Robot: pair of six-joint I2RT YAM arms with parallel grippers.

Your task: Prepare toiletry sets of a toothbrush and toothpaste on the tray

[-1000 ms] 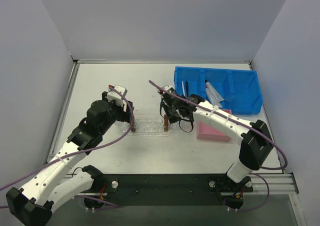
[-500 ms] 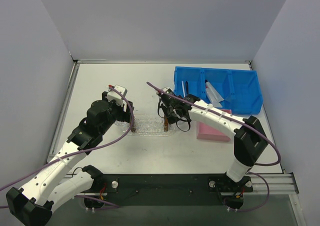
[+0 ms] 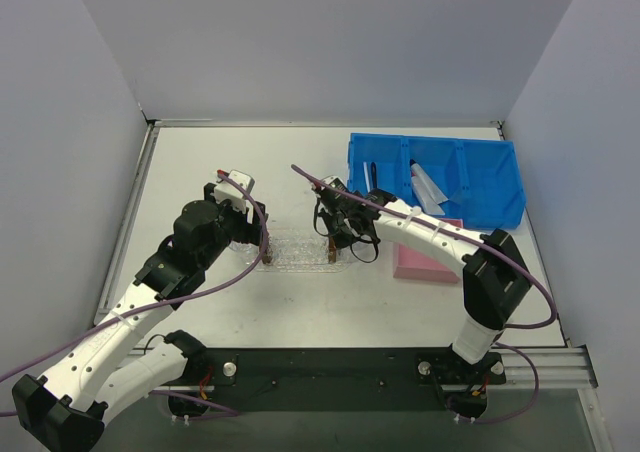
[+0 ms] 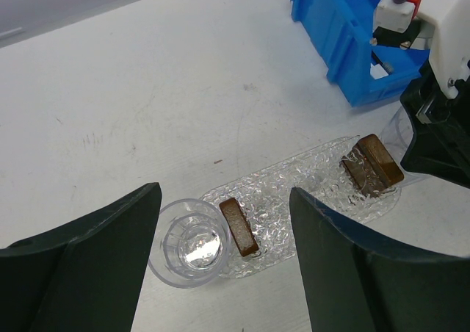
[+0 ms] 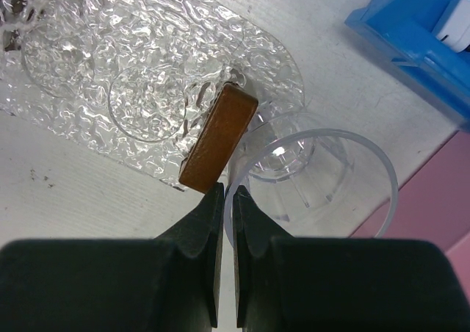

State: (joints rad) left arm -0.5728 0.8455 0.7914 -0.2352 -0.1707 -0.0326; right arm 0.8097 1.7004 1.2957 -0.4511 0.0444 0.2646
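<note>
Right gripper has its fingers pressed together, and its own wrist camera shows why. The thin wall of a clear cup runs into the slit between them, one finger inside the rim and one outside. From overhead I can't make that out, because the cup is almost invisible there and the hand is just a dark lump over the right end of the tray. The held cup sits just off that end, close against a brown block standing on edge on the textured plastic. The pink box is just beyond it. Whether the cup rests on the table I cannot tell.

My left gripper stands wide apart with nothing in it, hovering over the tray's left end. Its camera gives me what the right wrist view misses. A second cup stands upright at the tray's left tip, and a second brown block is just beside it on the tray. It also shows the whole oval, one block at each end.

Only the overhead view looks into the whole blue bin. The toothpaste lies in its middle compartment, silvery-white. A thin dark line in the left compartment looks like the toothbrush, though it is too small to be certain.
</note>
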